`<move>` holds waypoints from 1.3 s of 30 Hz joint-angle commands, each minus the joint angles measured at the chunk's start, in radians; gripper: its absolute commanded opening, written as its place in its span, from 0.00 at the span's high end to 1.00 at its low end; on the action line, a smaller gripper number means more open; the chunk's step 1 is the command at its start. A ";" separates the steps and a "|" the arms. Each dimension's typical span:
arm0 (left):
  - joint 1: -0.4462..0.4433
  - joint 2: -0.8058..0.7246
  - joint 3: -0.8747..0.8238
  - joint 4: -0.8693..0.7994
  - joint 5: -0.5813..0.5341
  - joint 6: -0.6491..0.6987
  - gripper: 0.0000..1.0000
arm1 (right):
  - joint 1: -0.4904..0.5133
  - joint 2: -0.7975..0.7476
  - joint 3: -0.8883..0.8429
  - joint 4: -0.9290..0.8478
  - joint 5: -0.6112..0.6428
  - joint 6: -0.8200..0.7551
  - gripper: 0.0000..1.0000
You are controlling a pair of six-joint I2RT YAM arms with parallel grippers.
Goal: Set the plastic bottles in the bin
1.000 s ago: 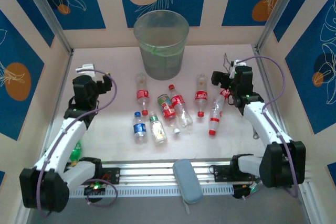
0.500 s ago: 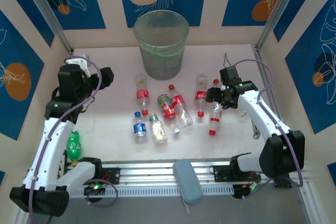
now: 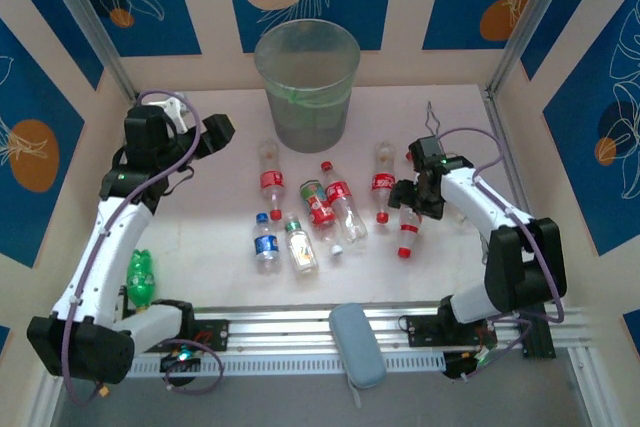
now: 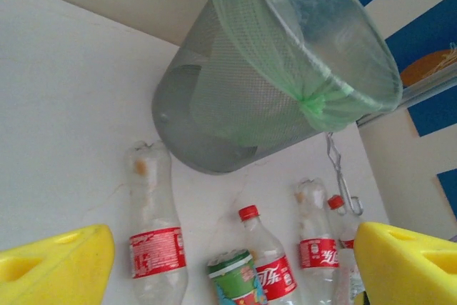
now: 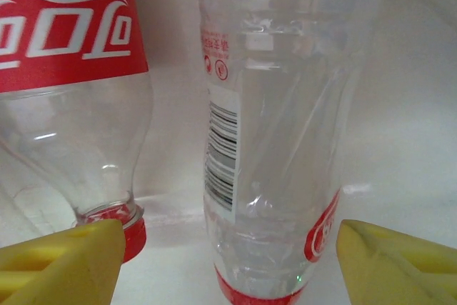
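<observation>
The bin (image 3: 307,82) stands at the back centre, also seen as the bin (image 4: 285,69) from the left wrist. Several clear plastic bottles lie in front of it, mostly red-labelled (image 3: 270,175), one blue-labelled (image 3: 265,242), one green-labelled (image 3: 313,194). My right gripper (image 3: 410,197) is open and low over the second red-labelled bottle (image 3: 407,222) from the right. That bottle (image 5: 278,176) lies between the yellow fingers (image 5: 64,262), which stand apart from it. My left gripper (image 3: 215,132) is open in the air left of the bin, above the bottle row (image 4: 153,233).
A green bottle (image 3: 140,277) lies by the left arm's base. Thin wire tongs (image 3: 432,117) lie at the back right, tongs (image 4: 343,183) beside the bin. A grey-blue pad (image 3: 357,344) rests on the front rail. Walls close in on both sides.
My left arm has swung up and right toward the bin. My right gripper has dropped down and turned onto the second bottle from the right.
</observation>
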 commanded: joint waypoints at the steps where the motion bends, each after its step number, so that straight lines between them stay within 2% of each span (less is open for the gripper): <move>1: -0.004 0.050 0.053 0.076 0.035 -0.032 0.14 | -0.005 0.032 -0.016 0.037 -0.021 0.022 0.22; 8: -0.054 0.200 0.187 0.066 0.007 0.018 0.14 | -0.007 0.120 -0.018 0.076 -0.004 0.023 0.22; 12: -0.077 0.302 0.276 0.075 0.017 0.024 0.14 | -0.002 0.141 -0.010 0.082 -0.010 0.029 0.32; 16: -0.106 0.405 0.352 0.089 0.014 0.031 0.14 | 0.006 0.098 -0.007 0.060 0.020 0.029 0.38; 24: -0.115 0.586 0.495 0.089 -0.009 0.037 0.14 | 0.020 -0.080 0.064 -0.075 0.035 -0.003 0.43; 32: -0.122 0.671 0.542 0.102 -0.026 0.037 0.14 | 0.047 -0.237 0.225 -0.148 -0.027 -0.038 0.47; 39: -0.139 0.708 0.556 0.102 -0.032 0.047 0.14 | 0.068 -0.224 0.472 -0.085 -0.100 -0.098 0.48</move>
